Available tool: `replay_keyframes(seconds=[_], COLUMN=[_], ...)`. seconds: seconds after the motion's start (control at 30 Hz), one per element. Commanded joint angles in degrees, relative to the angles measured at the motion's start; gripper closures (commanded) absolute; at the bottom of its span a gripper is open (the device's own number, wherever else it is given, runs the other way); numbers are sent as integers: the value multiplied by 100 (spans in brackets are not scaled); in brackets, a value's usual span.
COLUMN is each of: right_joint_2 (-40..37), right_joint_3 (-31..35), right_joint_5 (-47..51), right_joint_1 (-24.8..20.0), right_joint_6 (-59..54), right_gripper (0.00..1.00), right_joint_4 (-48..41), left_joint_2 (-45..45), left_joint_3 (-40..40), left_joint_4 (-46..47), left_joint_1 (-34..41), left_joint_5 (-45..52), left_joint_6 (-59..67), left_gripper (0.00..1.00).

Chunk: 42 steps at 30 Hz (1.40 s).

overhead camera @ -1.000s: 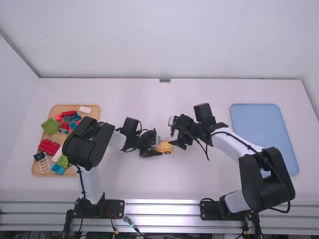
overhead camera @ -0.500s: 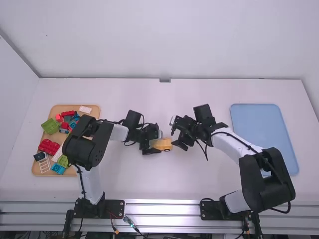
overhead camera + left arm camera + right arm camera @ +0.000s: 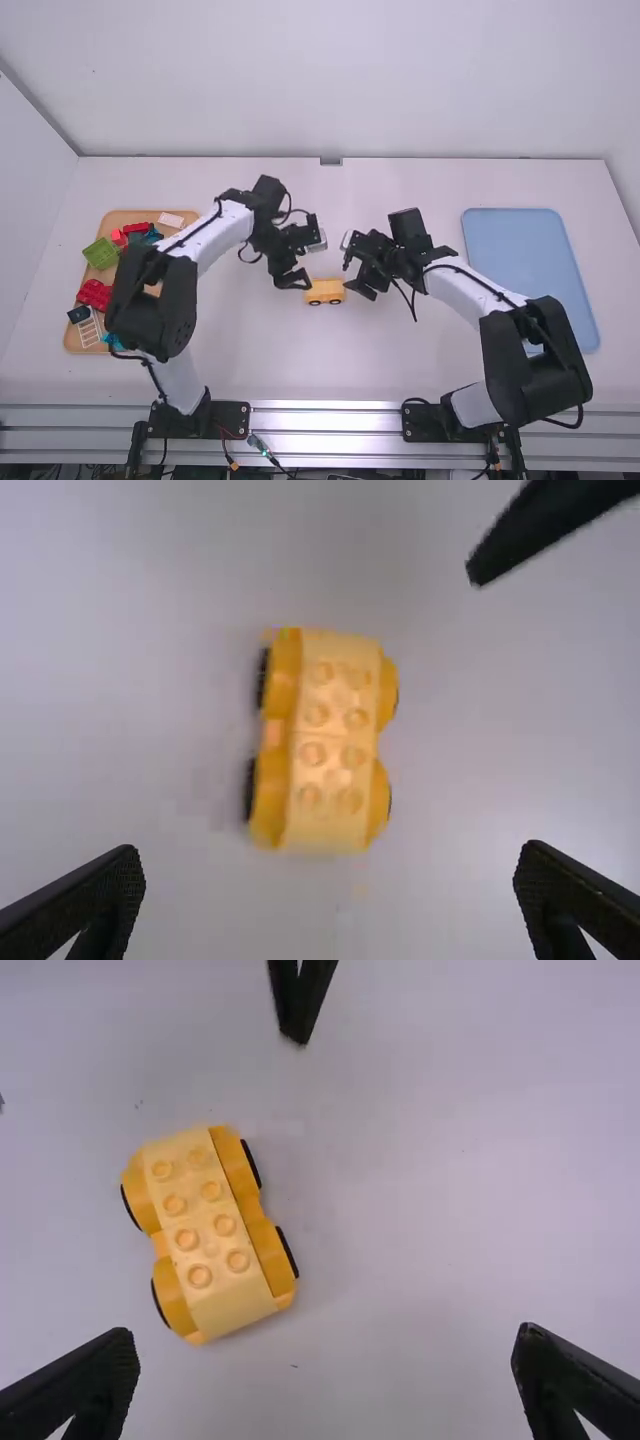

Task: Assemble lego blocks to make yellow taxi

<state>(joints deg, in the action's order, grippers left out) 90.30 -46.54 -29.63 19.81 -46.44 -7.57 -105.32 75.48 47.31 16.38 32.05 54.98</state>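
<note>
The yellow car (image 3: 325,292), a wheeled base with light yellow blocks on top, stands alone on the white table between the arms. My left gripper (image 3: 301,267) is open, raised behind the car's left end. Just right of the car is my right gripper (image 3: 358,278), open too. In the left wrist view the studded car (image 3: 330,740) lies beyond the wide-apart fingers of my left gripper (image 3: 330,870). The right wrist view has the car (image 3: 209,1232) left of centre, past the spread fingers of my right gripper (image 3: 325,1350); neither gripper holds anything.
A wooden tray (image 3: 74,340) of loose red, green, blue and white pieces stands at the left, partly behind the left arm. On the right lies a blue tray (image 3: 520,250), with the right arm over its near-left part.
My left gripper has let go of the car and moved up and back, away from it. The car has shifted slightly and is now fully exposed. The right arm has kept still.
</note>
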Motion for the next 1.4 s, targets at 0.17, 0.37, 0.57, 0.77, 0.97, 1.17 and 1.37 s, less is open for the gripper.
replay_keyframes(seconds=[0.17, 0.37, 0.57, 0.77, 0.97, 1.17, 1.37], right_joint_2=[-39, -39, -42, -42, -42, -42, -42], right_joint_3=[-74, -74, -184, -229, -229, -229, -229], right_joint_5=[125, 647, 702, 723, 756, 741, 743], right_joint_1=[4, 4, -2, -2, -7, 4, 4], right_joint_6=[262, 645, 610, 595, 595, 616, 619], right_gripper=[1, 1, 1, 1, 1, 1, 1], right_joint_4=[374, 881, 898, 957, 1204, 1390, 1447], left_joint_2=[205, 212, 216, 216, 216, 214, 332], left_joint_3=[1360, 1346, 800, -184, -837, -1239, -1346], left_joint_4=[859, 1099, 1202, 704, 2, -278, -452], left_joint_1=[-251, -1093, -2516, -3296, -3591, -3639, -3633], left_joint_5=[-3185, -3324, -3331, -3921, -3919, -3930, -4260], left_joint_6=[-3392, -4363, -5768, -6725, -6714, -6537, -6717], left_gripper=[1, 1, 1, 1, 1, 4, 5])
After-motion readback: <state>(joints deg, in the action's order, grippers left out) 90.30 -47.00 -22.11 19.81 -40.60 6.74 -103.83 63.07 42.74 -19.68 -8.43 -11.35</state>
